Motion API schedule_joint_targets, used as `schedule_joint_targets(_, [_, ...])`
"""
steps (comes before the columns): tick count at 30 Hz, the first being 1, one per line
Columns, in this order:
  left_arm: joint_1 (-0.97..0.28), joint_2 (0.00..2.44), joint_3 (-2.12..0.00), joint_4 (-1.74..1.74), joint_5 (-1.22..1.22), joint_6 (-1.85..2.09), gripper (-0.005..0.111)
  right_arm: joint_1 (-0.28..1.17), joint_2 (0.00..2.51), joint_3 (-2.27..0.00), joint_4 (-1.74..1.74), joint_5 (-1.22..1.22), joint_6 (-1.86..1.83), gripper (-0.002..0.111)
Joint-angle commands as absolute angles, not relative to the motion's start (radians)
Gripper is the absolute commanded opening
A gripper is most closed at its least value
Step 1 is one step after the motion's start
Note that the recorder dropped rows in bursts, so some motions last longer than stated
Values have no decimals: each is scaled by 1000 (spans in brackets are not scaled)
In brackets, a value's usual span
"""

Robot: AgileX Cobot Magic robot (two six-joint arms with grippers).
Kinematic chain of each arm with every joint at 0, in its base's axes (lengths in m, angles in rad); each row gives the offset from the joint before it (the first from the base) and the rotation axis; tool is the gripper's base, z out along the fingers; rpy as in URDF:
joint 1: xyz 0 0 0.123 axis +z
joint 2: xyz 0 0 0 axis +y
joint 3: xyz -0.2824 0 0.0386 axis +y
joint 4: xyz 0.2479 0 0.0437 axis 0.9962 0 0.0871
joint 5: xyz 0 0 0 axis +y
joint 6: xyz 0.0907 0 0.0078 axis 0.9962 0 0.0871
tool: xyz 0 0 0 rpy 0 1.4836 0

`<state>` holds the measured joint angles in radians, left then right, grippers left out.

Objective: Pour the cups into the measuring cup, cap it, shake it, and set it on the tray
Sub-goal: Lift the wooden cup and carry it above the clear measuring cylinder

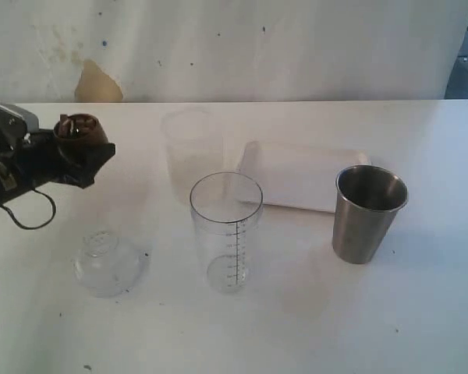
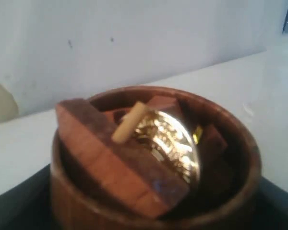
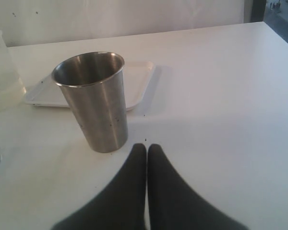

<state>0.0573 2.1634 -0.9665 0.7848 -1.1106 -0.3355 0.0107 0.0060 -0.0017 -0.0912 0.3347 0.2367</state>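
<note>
Left end effector (image 1: 82, 146) is clamped round the small rounded brown wooden cup (image 1: 79, 130), held up off the white table (image 1: 421, 312), well left of the clear plastic measuring cup (image 1: 226, 234) standing mid-table. Right end effector (image 3: 147, 153) is closed, empty. My worry: those chunky wood bits (image 2: 115, 163) and the gold disc (image 2: 170, 143) jam, then tumble out past the rim. No brands; the black scale (image 1: 236, 249) has digits too small to read.

Base of wooden cup (image 2: 237, 199) past left wrist view's edge; contents (image 2: 134, 158) blurred
</note>
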Motion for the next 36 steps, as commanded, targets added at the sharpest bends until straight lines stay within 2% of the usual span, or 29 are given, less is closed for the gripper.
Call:
schedule_joint_targets(1, [47,2076,-1001,776,-1054,-403,0,11,0,0,-98,335,239,0])
schedule_joint_targets(12, [-61,1961,-1087,916,-869,-527,0,11,0,0,-98,335,239,0])
schedule_joint_targets(22, [-74,1798,-1072,1138,-841,-792,0,11,0,0,-98,335,209,0])
schedule_joint_targets(36, [-265,1680,-973,1184,-728,-811,0,11,0,0,-98,336,209,0])
